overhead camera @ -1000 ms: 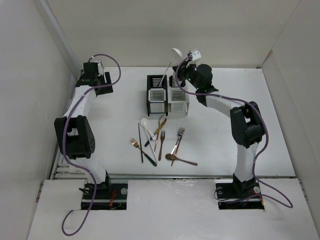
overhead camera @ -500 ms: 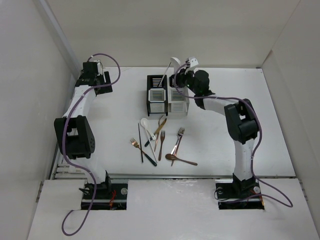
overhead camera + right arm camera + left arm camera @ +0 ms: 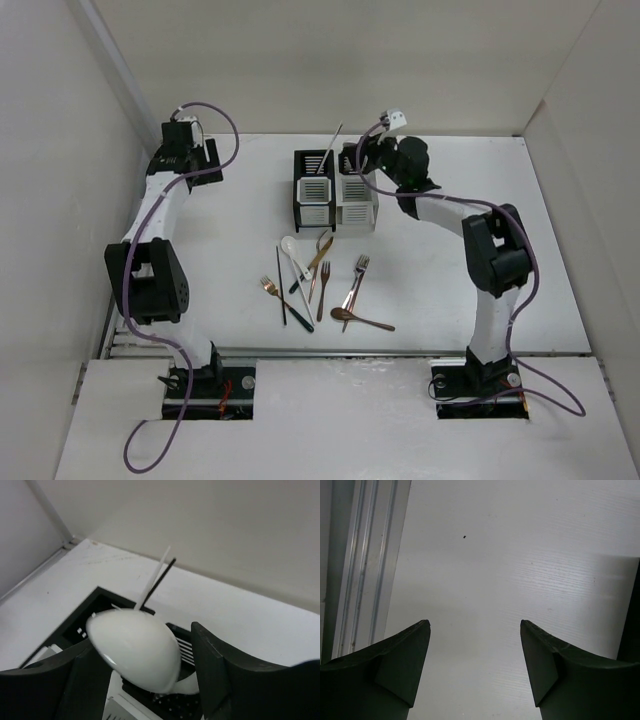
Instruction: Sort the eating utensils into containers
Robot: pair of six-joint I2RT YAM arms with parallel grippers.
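Right wrist view: right gripper [image 3: 142, 642] fingers apart around white spoon [image 3: 135, 652] above containers [image 3: 82, 625]; left gripper [image 3: 475, 625] fingers apart. Release step, likely; next you lift clear and fetch the remaining utensils [image 3: 322, 290].

White spoon [image 3: 136, 656], handle mostly hidden

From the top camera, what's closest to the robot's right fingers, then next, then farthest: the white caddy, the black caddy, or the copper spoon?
1. White caddy: right by them, at the back of the table.
2. Black caddy: joined on its left side.
3. Copper spoon: far off, toward the arm bases.
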